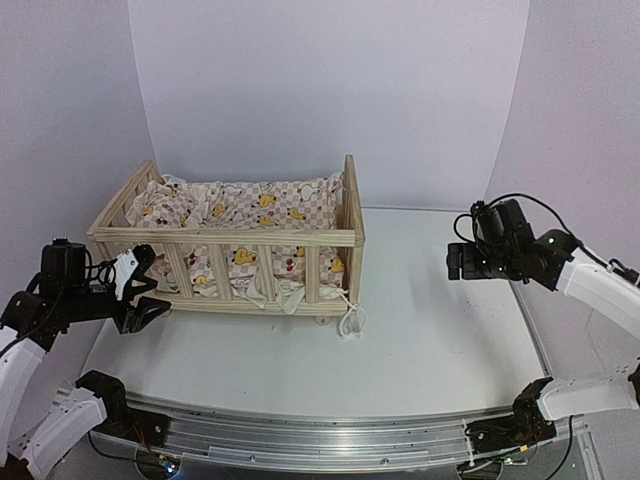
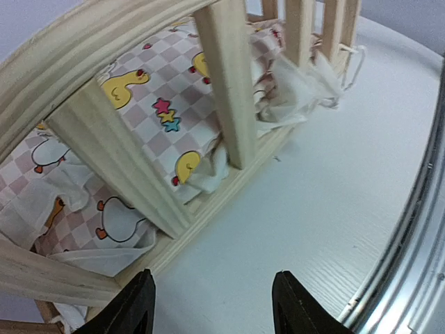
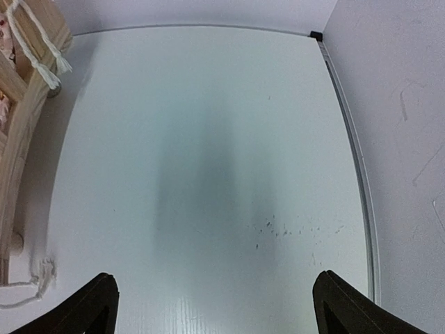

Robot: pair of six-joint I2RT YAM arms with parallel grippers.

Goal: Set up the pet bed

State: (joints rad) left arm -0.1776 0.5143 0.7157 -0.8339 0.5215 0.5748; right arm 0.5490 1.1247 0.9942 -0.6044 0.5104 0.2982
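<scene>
The pet bed (image 1: 300,238), a light-wood crib frame with slatted rails, stands on the left half of the white table. A pink-checkered duck cushion (image 1: 230,210) lies inside it, with white ties (image 1: 350,322) hanging out at the front right corner. My left gripper (image 1: 140,290) is open and empty just off the bed's front left corner. In the left wrist view the slats (image 2: 226,83) and cushion (image 2: 160,83) are close ahead of the gripper (image 2: 215,306). My right gripper (image 1: 458,262) is open and empty over the right side of the table; its wrist view (image 3: 215,306) shows bare table.
The bed's right end (image 3: 17,118) and a white tie (image 3: 42,59) show at the left edge of the right wrist view. A metal rail (image 1: 330,440) runs along the table's near edge. White walls close in at the back and sides.
</scene>
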